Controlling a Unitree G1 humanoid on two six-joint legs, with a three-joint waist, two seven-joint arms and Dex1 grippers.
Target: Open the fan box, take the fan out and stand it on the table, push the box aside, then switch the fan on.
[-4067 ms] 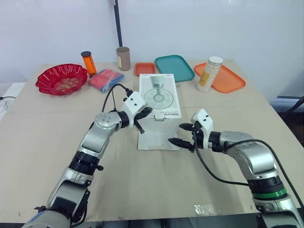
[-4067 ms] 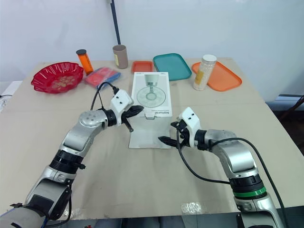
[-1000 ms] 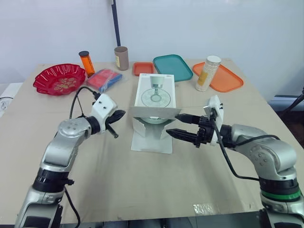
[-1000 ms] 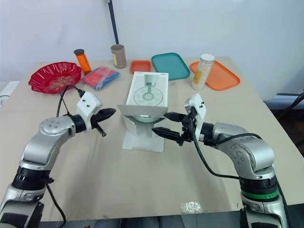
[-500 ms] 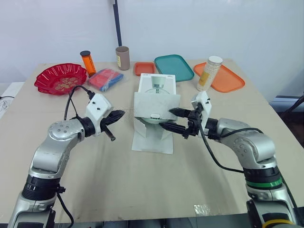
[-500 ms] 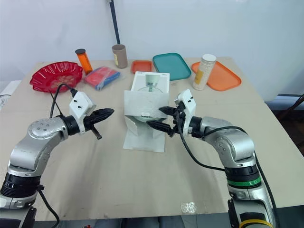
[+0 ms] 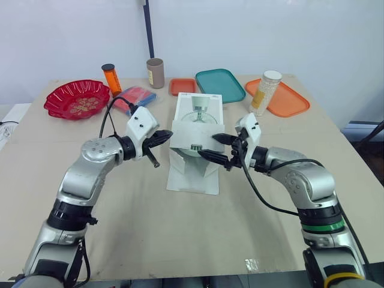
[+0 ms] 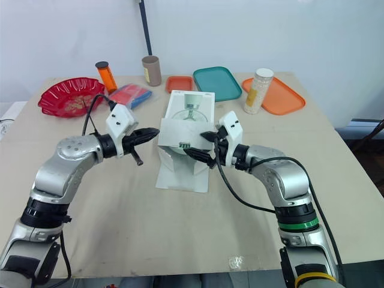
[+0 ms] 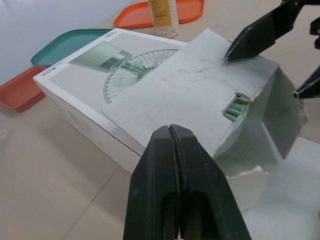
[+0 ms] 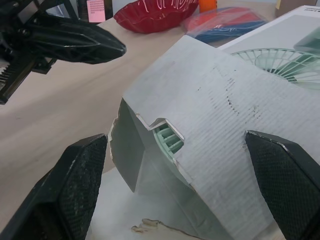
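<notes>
The white fan box (image 7: 199, 114), printed with a fan picture, lies mid-table with its near end torn open. One flap (image 7: 193, 137) slopes over the opening; another flap (image 7: 192, 180) lies flat on the table. Pale green fan (image 10: 167, 137) plastic peeks through a notch in the sloping flap. My right gripper (image 7: 210, 146) is open, one finger above that flap and one below its edge. My left gripper (image 7: 165, 137) is shut on nothing, its tip just off the flap's left corner. In the left wrist view the shut fingers (image 9: 172, 150) point at the flap.
Along the back stand a red bowl (image 7: 77, 99), an orange bottle (image 7: 111, 78), a brown cup (image 7: 155, 73), a blue-red packet (image 7: 135, 99), a small orange tray (image 7: 182, 86), a teal tray (image 7: 219, 85), and a beaded jar (image 7: 266, 93) beside an orange tray (image 7: 291, 103).
My left gripper has swung right, up to the box's open end. My right gripper has moved in closer over the flap, which has tipped from level to sloping over the opening.
</notes>
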